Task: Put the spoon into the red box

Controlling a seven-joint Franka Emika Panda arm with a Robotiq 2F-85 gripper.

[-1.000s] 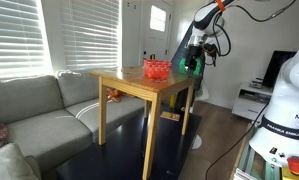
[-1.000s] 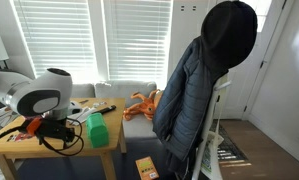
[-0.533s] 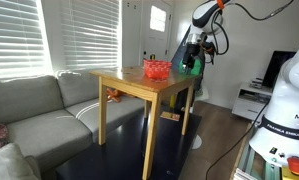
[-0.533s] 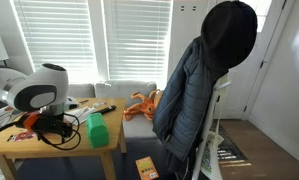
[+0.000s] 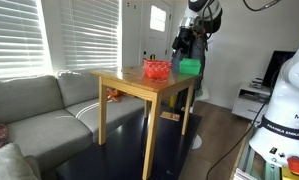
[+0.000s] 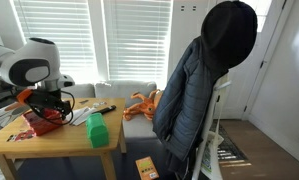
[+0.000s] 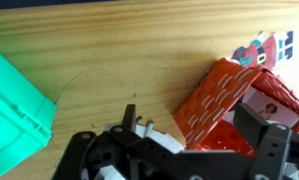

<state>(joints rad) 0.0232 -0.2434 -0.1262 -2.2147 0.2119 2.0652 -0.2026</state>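
Observation:
The red box (image 5: 156, 69) stands on the wooden table (image 5: 129, 82), with the green box (image 5: 190, 67) beside it at the table's edge. My gripper (image 5: 186, 40) hangs low above the table. In an exterior view it is over the red box (image 6: 44, 120), with the green box (image 6: 97, 131) to one side. In the wrist view the jaws of my gripper (image 7: 194, 128) stand apart. The red box (image 7: 229, 100) shows between them and the green box (image 7: 14, 95) is at the left. A small white and silvery piece (image 7: 154, 135), perhaps the spoon, shows by one finger, and it is not held.
A printed card (image 7: 259, 45) lies on the table beyond the red box. A grey sofa (image 5: 39, 110) stands beside the table. A dark coat (image 6: 204, 90) hangs on a coat stand. Window blinds are behind. A black remote (image 6: 101, 110) lies near the table's far side.
My gripper has risen from table height beside the boxes but is still low. The boxes have not moved.

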